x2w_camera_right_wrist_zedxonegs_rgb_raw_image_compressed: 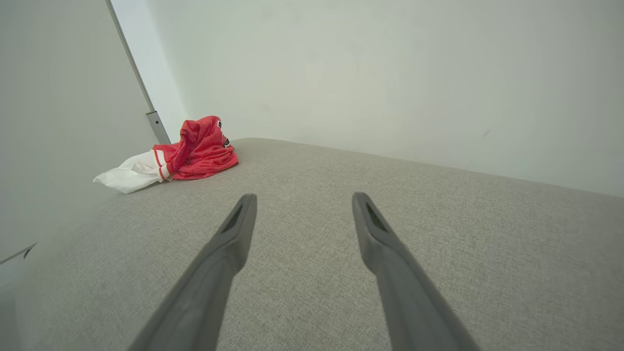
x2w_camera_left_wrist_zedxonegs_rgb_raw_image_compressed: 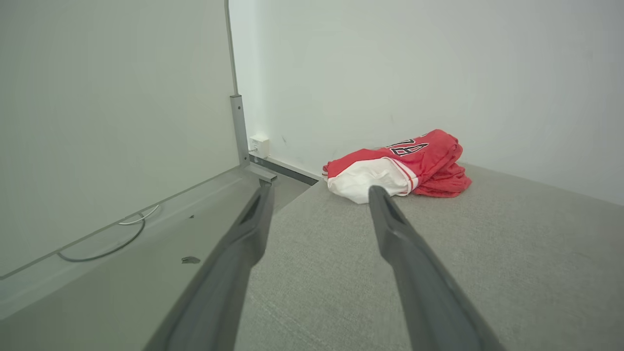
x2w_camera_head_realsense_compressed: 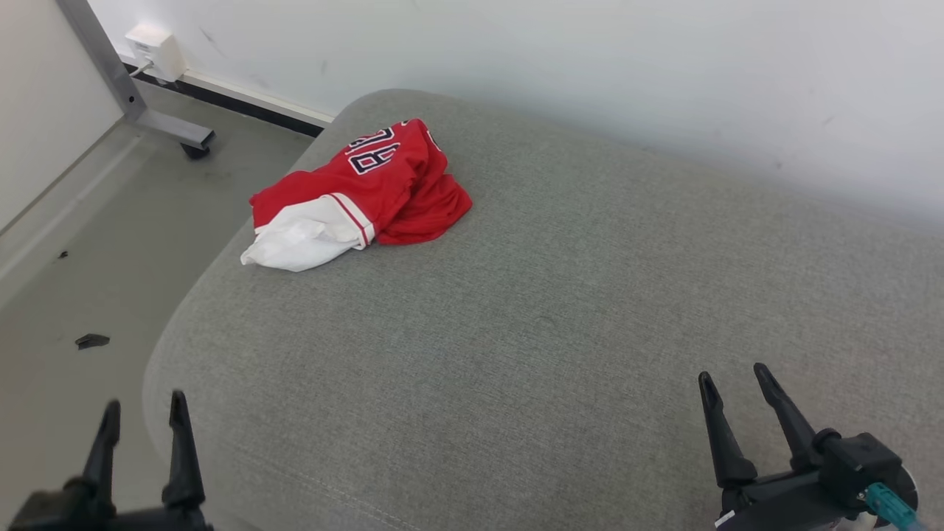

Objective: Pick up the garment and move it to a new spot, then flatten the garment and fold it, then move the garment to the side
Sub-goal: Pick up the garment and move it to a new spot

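The garment (x2w_camera_head_realsense_compressed: 369, 193), a red jersey with dark numbers and a white part, lies crumpled at the far left of a grey cushioned surface (x2w_camera_head_realsense_compressed: 560, 310). In the left wrist view the garment (x2w_camera_left_wrist_zedxonegs_rgb_raw_image_compressed: 404, 168) sits ahead and slightly right of my fingers; in the right wrist view the garment (x2w_camera_right_wrist_zedxonegs_rgb_raw_image_compressed: 185, 153) is far off to the left. My left gripper (x2w_camera_head_realsense_compressed: 144, 411) hangs open over the cushion's near left edge, empty. My right gripper (x2w_camera_head_realsense_compressed: 735, 376) stands open above the near right of the cushion, holding nothing. Both are well short of the jersey.
A white wall (x2w_camera_head_realsense_compressed: 590, 74) runs behind the cushion. The floor (x2w_camera_head_realsense_compressed: 88, 280) drops off on the left, with a grey metal frame leg (x2w_camera_head_realsense_compressed: 173, 133), a wall socket box (x2w_camera_head_realsense_compressed: 155, 50) and a small dark scrap (x2w_camera_head_realsense_compressed: 91, 341).
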Motion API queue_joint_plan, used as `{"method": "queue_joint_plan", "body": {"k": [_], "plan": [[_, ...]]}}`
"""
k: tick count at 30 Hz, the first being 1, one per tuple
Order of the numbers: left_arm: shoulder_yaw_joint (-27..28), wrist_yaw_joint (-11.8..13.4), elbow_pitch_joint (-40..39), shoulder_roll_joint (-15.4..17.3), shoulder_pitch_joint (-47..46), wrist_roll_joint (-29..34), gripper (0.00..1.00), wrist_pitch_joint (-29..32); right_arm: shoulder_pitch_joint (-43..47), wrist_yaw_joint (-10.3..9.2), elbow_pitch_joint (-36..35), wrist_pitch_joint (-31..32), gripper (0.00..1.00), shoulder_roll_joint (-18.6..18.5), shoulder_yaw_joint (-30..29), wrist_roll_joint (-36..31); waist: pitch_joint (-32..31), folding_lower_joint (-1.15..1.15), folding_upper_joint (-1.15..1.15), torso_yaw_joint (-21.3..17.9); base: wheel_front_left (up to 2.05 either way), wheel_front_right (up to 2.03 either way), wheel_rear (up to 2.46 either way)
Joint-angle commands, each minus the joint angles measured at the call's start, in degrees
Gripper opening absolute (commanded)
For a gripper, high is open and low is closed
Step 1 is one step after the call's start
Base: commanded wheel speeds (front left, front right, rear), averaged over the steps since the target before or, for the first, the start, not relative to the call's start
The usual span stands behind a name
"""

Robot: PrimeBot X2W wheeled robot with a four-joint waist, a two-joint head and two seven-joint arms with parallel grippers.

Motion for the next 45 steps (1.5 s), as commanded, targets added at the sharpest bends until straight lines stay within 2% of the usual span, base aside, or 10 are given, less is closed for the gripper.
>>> {"method": "queue_joint_plan", "body": {"k": [1,7,14,15,20,26,35,42,45], "plan": [[-0.12,-0.28,0.14,0.41,-2.33,-0.20,1.00,-0.01,-0.11,-0.16,-0.63,-0.06,1.00,-0.50,-0.36,-0.36,1.17,0.00,0.00,-1.43,0.00,0.00,0.00],[-1.08,-0.74,3.70,2.28,-14.67,-1.78,1.00,0.28,-2.11,-0.16,-2.98,1.25,1.00,-2.41,-2.39,-1.01,6.19,0.00,0.00,-6.42,0.00,0.00,0.00],[0.45,-0.55,9.27,6.82,-35.82,-4.98,1.00,1.93,-6.05,-0.16,-8.09,2.89,1.00,-5.60,-6.50,-1.80,17.40,0.00,0.00,-16.51,0.00,0.00,0.00],[0.45,-0.55,9.27,6.82,-35.82,-4.98,1.00,1.93,-6.05,-0.16,-8.09,2.89,1.00,-5.60,-6.50,-1.80,17.40,0.00,0.00,-16.51,0.00,0.00,0.00],[1.71,-0.31,13.30,11.51,-45.92,-5.44,1.00,3.86,-6.42,-0.15,-11.08,2.57,1.00,-6.52,-10.22,-1.79,22.99,0.00,0.00,-22.99,0.00,0.00,0.00],[3.37,-0.15,21.95,17.54,-53.44,-5.98,1.00,7.80,-5.48,-0.16,-14.03,1.73,1.00,-5.23,-13.78,-2.09,27.29,0.00,0.00,-28.68,0.00,0.00,0.00],[1.87,-0.80,35.17,22.14,-57.80,-6.42,1.00,14.64,-5.84,-0.15,-15.94,1.76,1.00,-5.24,-14.84,-2.89,29.00,0.00,0.00,-31.09,0.00,0.00,0.00],[1.18,-1.25,45.86,21.74,-59.32,-9.14,1.00,25.69,-6.27,-0.16,-16.46,2.34,1.00,-5.73,-14.46,-3.14,28.30,0.00,0.00,-30.62,0.00,0.00,0.00],[0.79,-1.35,48.89,21.15,-59.24,-10.26,1.00,28.44,-6.53,-0.15,-16.63,2.40,1.00,-5.88,-14.12,-3.08,28.02,0.00,0.00,-30.44,0.00,0.00,0.00]]}}
